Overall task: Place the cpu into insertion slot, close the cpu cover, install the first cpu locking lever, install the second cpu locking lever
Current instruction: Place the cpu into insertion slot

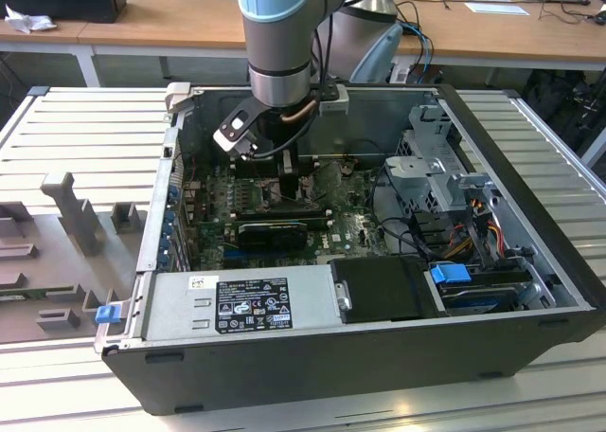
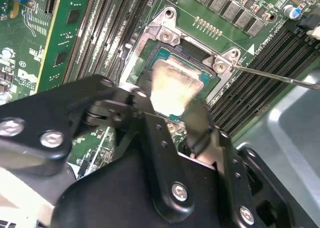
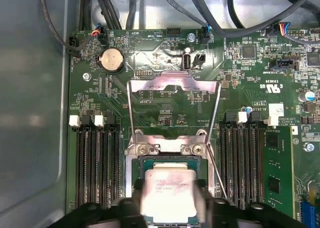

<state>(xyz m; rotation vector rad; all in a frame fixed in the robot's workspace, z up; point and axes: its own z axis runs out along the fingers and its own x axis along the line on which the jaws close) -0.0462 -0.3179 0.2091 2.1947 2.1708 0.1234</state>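
While low at the insertion slot (image 3: pixel 170 147) — gripper (image 3: pixel 171 208) open around the cpu (image 3: pixel 170 185), cpu cover (image 3: pixel 175 83) wide open.

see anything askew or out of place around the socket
Nothing stands out. The small pale silver square cpu sits square to the silver-rimmed insertion slot, at the gripper; the thin silvery metal cpu cover lies flipped open, not yet closed.

Arm (image 1: pixel 276 34) reaches straight down, wrist vertical; gripper (image 2: pixel 171 104) low, fingers (image 2: pixel 200 125) open around opposite edges of cpu (image 3: pixel 167 193).
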